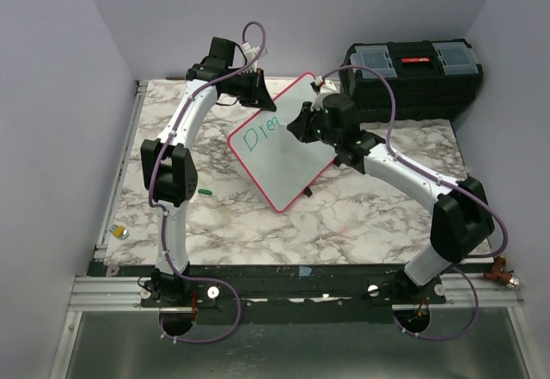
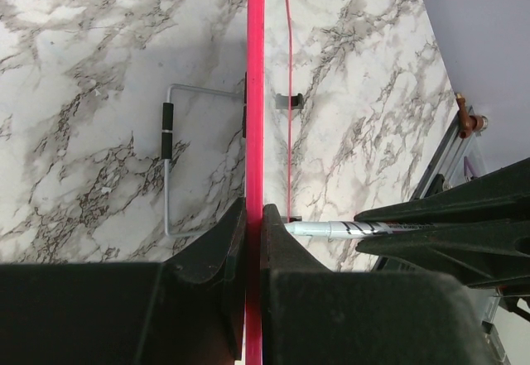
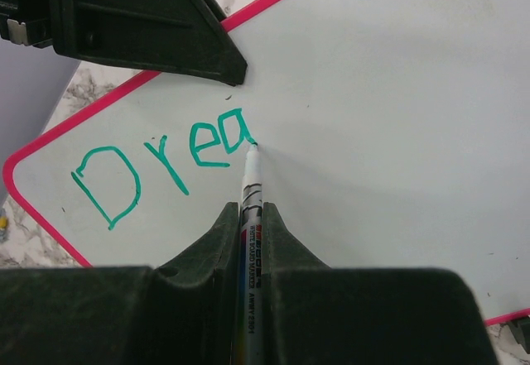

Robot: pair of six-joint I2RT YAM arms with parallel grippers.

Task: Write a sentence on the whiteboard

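The whiteboard (image 1: 284, 160), white with a red-pink rim, stands tilted on the marble table. My left gripper (image 1: 260, 97) is shut on its upper rim (image 2: 254, 133), seen edge-on in the left wrist view. My right gripper (image 1: 302, 126) is shut on a white marker (image 3: 251, 216). The marker's tip touches the board (image 3: 373, 92) at the lower right of the last letter. The sentence (image 3: 166, 162) reads "Drea" in green; it also shows in the top view (image 1: 261, 133). The marker also shows in the left wrist view (image 2: 348, 229).
A black toolbox (image 1: 412, 74) stands at the back right, behind the right arm. A small green cap (image 1: 204, 192) lies on the table left of the board. A small yellow-and-grey object (image 1: 119, 232) lies near the left edge. A wire stand (image 2: 170, 162) lies under the board.
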